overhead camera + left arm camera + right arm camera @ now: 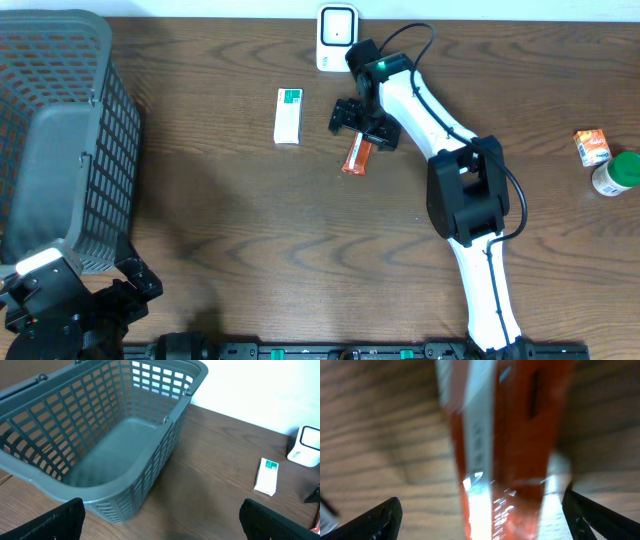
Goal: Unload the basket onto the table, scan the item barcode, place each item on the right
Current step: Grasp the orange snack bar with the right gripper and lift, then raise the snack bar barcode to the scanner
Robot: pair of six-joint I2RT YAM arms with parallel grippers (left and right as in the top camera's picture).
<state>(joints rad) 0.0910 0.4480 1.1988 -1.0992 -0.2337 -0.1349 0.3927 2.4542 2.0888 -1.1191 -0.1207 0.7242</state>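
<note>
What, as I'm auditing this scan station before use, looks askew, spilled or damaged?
Nothing stands out. The orange-red glossy packet lies slanted on the wooden table beneath the open right hand, apparently intact; nothing is spilled.

You've got open tabletop (250,235) between the basket (115,140) and the white box (288,116). Further right, the scanner (337,38) and the orange packet (357,157) crowd your right pincer (362,127).

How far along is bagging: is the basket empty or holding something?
Empty. In the left wrist view the basket has a bare grey floor with nothing on it; the overhead view shows the same.
</note>
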